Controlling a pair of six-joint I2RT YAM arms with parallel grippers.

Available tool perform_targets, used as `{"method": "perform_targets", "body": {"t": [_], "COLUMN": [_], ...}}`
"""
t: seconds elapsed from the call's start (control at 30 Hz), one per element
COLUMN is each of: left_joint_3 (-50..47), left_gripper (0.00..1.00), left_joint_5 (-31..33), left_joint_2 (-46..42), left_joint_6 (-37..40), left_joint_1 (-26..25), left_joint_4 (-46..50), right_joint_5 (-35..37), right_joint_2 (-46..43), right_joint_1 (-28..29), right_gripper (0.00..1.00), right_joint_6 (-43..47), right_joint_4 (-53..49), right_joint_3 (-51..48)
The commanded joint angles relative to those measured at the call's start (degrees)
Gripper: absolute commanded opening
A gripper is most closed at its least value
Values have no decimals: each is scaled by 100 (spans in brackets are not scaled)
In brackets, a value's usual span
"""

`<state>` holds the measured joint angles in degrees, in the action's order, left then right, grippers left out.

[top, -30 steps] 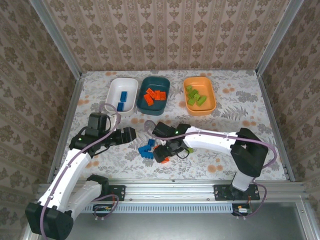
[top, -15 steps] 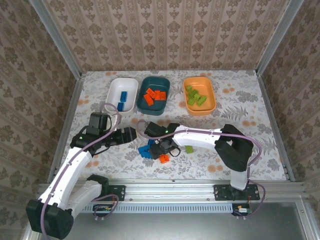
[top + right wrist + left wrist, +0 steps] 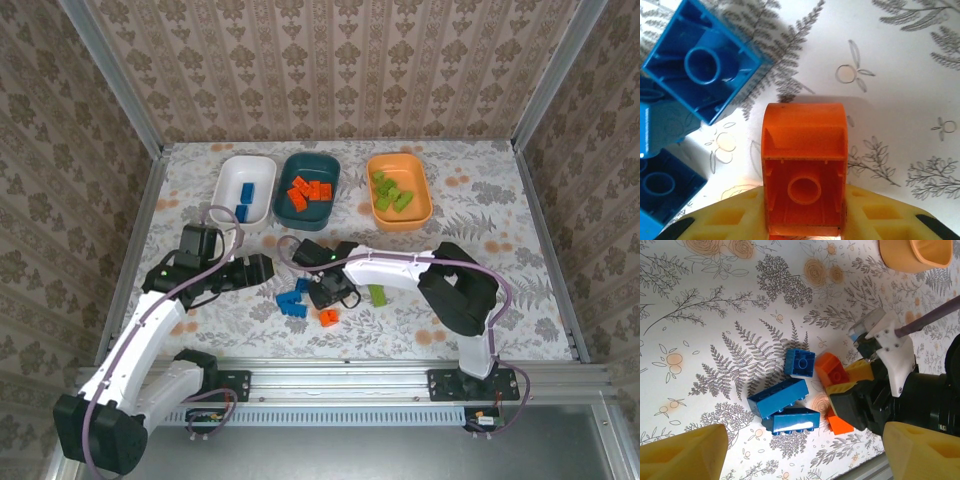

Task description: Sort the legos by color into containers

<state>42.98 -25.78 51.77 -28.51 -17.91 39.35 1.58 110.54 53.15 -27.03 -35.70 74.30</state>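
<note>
In the right wrist view an orange lego (image 3: pixel 804 165) sits hollow side up between my yellow fingers (image 3: pixel 725 217), and my right gripper (image 3: pixel 804 205) is closing on it just above the table. Blue legos (image 3: pixel 702 62) lie close to its left. From above, the right gripper (image 3: pixel 333 291) is beside the blue pile (image 3: pixel 290 301), with a loose orange lego (image 3: pixel 327 317) and a green lego (image 3: pixel 378 295) nearby. My left gripper (image 3: pixel 262 270) hovers open left of the pile; its wrist view shows three blue legos (image 3: pixel 777 397) between its spread fingers (image 3: pixel 680 452).
Along the far side stand the white container (image 3: pixel 228 186) with blue legos, the dark teal container (image 3: pixel 284 178) with orange legos and the orange container (image 3: pixel 424 190) with green legos. The metal rail (image 3: pixel 340 380) runs along the near edge.
The right gripper has shifted slightly toward the blue pile and its jaws are coming together on the orange lego. The left arm has hardly moved.
</note>
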Motion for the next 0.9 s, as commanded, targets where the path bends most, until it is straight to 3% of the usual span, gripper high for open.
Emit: {"method": "perform_targets", "body": {"t": [0.0, 0.17, 0.3, 0.43, 0.57, 0.87], "left_joint_3": [-21, 4, -16, -16, -39, -10], "left_gripper": [82, 83, 83, 83, 83, 83], "left_joint_5": [-111, -120, -214, -338, -393, -424], "left_joint_2": [35, 86, 133, 140, 96, 28], "left_joint_6": [118, 164, 162, 118, 134, 292], "left_joint_1": [45, 61, 77, 84, 95, 175], "left_joint_4": [-78, -101, -236, -381, -424, -136], "right_joint_5": [149, -216, -1330, -2425, -2928, -2704], "right_joint_2": [-138, -721, -1268, -1260, -778, 1394], "right_joint_1": [-181, -756, -1498, -2152, -2542, -2695], "right_gripper": [38, 37, 36, 35, 35, 34], "right_joint_6": [-22, 61, -59, -428, -882, -1147], "right_joint_4": [11, -7, 426, 880, 1199, 745], "right_joint_3": [67, 72, 142, 617, 1487, 4302]}}
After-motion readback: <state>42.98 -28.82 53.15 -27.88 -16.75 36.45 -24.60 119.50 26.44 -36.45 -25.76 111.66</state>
